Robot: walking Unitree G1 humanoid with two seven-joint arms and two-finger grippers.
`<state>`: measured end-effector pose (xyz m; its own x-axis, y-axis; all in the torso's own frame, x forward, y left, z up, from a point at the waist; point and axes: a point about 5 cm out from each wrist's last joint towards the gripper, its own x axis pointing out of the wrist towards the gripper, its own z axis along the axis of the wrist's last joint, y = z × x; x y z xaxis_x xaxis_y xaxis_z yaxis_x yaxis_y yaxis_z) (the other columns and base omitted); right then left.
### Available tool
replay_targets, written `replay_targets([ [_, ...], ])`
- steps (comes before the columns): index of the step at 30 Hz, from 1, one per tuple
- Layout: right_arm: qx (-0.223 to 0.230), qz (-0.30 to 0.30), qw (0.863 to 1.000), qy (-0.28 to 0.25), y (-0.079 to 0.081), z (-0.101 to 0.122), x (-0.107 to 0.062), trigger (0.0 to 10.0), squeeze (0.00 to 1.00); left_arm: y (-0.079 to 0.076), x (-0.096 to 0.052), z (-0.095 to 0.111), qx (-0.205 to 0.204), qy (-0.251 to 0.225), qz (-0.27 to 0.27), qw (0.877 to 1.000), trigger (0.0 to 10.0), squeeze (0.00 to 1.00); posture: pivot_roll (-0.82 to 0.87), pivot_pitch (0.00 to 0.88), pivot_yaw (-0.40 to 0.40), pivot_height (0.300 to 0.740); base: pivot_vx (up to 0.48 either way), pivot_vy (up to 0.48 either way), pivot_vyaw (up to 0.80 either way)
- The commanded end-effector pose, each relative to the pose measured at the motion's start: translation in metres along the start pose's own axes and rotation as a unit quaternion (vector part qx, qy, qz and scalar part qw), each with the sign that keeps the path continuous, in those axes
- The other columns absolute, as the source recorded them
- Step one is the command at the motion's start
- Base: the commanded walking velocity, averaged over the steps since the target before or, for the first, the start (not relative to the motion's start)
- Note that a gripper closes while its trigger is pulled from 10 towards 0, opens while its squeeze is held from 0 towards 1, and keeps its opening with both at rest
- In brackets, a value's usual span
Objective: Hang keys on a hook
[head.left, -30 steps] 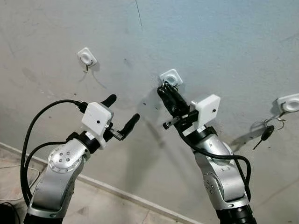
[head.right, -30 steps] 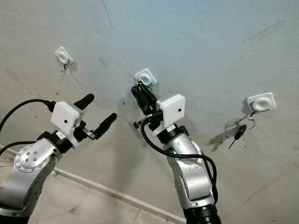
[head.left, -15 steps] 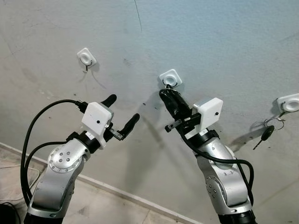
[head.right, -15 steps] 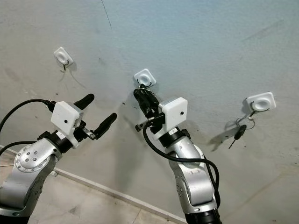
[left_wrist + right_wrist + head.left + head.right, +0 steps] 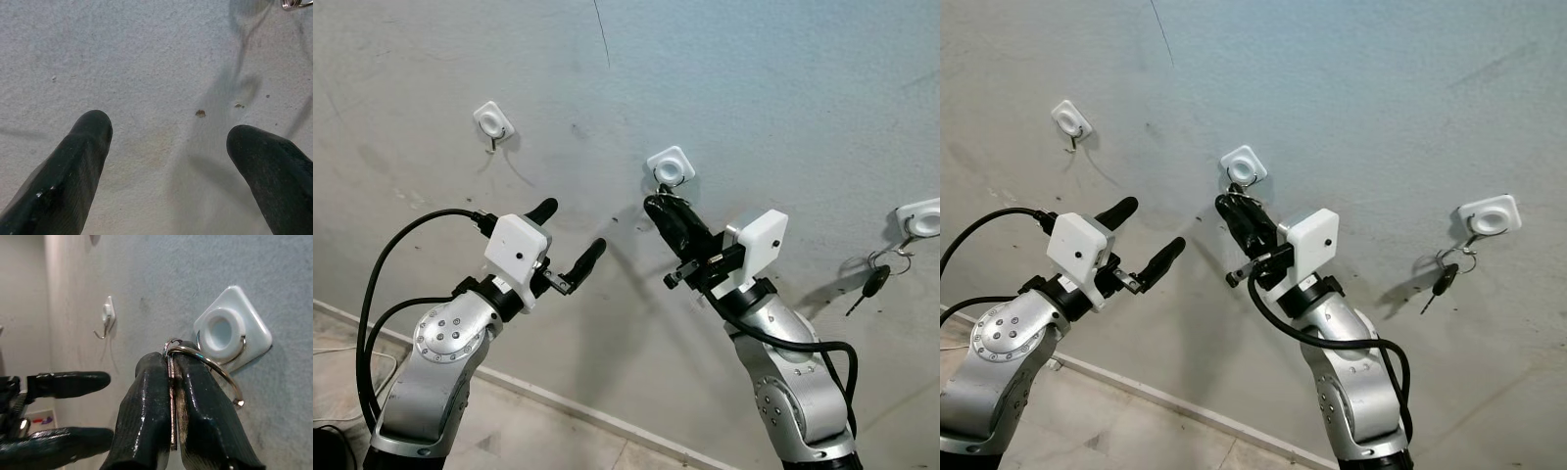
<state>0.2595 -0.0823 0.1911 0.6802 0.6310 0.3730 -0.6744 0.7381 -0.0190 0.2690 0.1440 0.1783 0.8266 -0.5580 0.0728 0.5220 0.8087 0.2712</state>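
Observation:
My right gripper (image 5: 658,204) is raised to the wall and shut on a key with a silver ring (image 5: 211,365). It holds them just below the middle white hook (image 5: 671,165). Seen from the right wrist, the ring lies close under that hook's (image 5: 230,333) wire; I cannot tell whether they touch. My left gripper (image 5: 570,230) stands open and holds nothing, off to the left of the hook and lower down. In the left wrist view its fingers (image 5: 73,161) point at bare wall.
Another white hook (image 5: 493,121) is fixed to the wall at the upper left, with nothing on it. A third hook (image 5: 920,217) at the far right carries a ring with a black-headed key (image 5: 873,280). A skirting board (image 5: 558,401) runs along the wall's foot.
My right gripper has shifted only a little at the middle hook, still shut on the key. The left arm has not moved.

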Motion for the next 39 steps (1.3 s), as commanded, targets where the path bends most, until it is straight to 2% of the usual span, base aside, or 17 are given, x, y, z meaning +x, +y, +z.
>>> replay_targets([
  [1,0.019,0.026,0.999,0.036,0.007,-0.012,-0.004,10.0,0.0,0.0,0.001,0.001,0.002,-0.002,-0.006,1.0,10.0,0.0,0.27,0.0,0.012,0.74,0.0,0.0,0.0],
  [8,0.025,0.068,0.995,0.064,0.015,-0.02,-0.008,10.0,0.0,0.0,0.001,0.0,0.001,-0.001,-0.006,1.0,10.0,0.0,0.27,0.0,0.01,0.74,0.0,0.0,0.0],
  [20,0.006,0.06,0.995,0.079,0.01,-0.027,-0.006,10.0,0.0,-0.001,0.001,0.0,0.001,0.0,-0.008,1.0,10.0,0.0,0.27,0.0,0.011,0.74,0.0,0.0,0.0],
  [21,0.007,0.057,0.995,0.079,0.009,-0.027,-0.005,10.0,0.99,-0.001,0.001,-0.001,0.001,0.0,-0.008,1.0,10.0,0.0,0.27,0.0,0.011,0.74,0.0,0.0,0.0],
  [30,0.001,0.033,0.996,0.084,0.004,-0.032,-0.004,10.0,1.0,-0.001,0.001,-0.001,0.002,0.0,-0.008,1.0,10.0,0.0,0.27,0.0,0.01,0.74,0.0,0.0,0.0],
  [39,-0.024,0.005,0.994,0.104,-0.006,-0.037,-0.019,10.0,1.0,-0.002,0.0,-0.003,0.0,0.0,-0.007,1.0,10.0,0.0,0.26,0.0,0.002,0.74,0.0,0.0,0.0],
])
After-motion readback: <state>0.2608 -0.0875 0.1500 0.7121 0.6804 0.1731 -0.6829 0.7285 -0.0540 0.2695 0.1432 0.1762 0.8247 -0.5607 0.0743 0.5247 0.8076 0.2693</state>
